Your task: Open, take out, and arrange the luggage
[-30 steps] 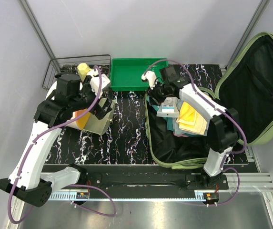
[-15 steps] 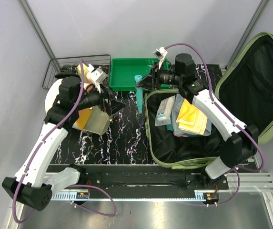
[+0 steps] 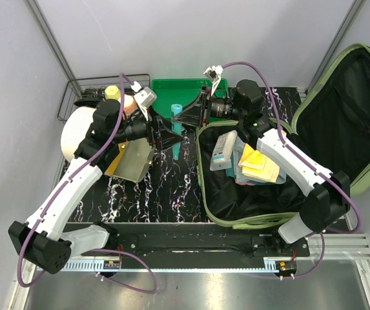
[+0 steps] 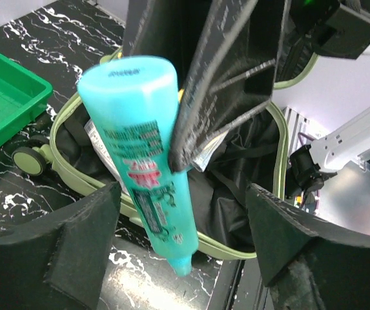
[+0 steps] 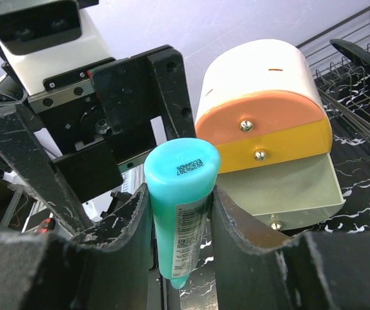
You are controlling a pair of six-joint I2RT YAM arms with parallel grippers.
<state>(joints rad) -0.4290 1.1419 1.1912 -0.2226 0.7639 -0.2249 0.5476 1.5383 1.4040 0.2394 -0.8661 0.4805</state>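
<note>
Holding the tube: the right claw (image 5: 179, 242) pinches a teal tube (image 5: 181, 200) between its two fingers, broad end up and narrow tip hanging below them.
Right claw state: narrow, with both pads pressed on the tube's sides.
Left claw state: the left claw (image 4: 183, 236) stands wide, one finger on either side of the tube's lower half. Neither finger touches it in the left wrist view.
Claws to each other: they face tip to tip with the tube between them. The right claw's fingers grip higher on the tube than where the left claw's fingers stand.
Luggage: the luggage (image 3: 349, 123) lies open behind the right claw's wrist, on that arm's side of the table (image 3: 165, 187). Its lid leans back, well apart from both claws, with the black lining showing.
In the luggage: a yellow cloth (image 3: 259, 161) lies on a folded stack with a pale packet (image 3: 223, 150) just beside it, both behind the right claw.
Green tray: the green tray (image 3: 162, 103) sits just beyond the two claw tips, towards the back wall.
Behind the left claw: a rounded container (image 5: 262, 110), cream over orange and yellow with an olive base, is near that claw's wrist. A wire rack (image 3: 81, 87) stands farther back.
Under the claws: the marbled black table.
</note>
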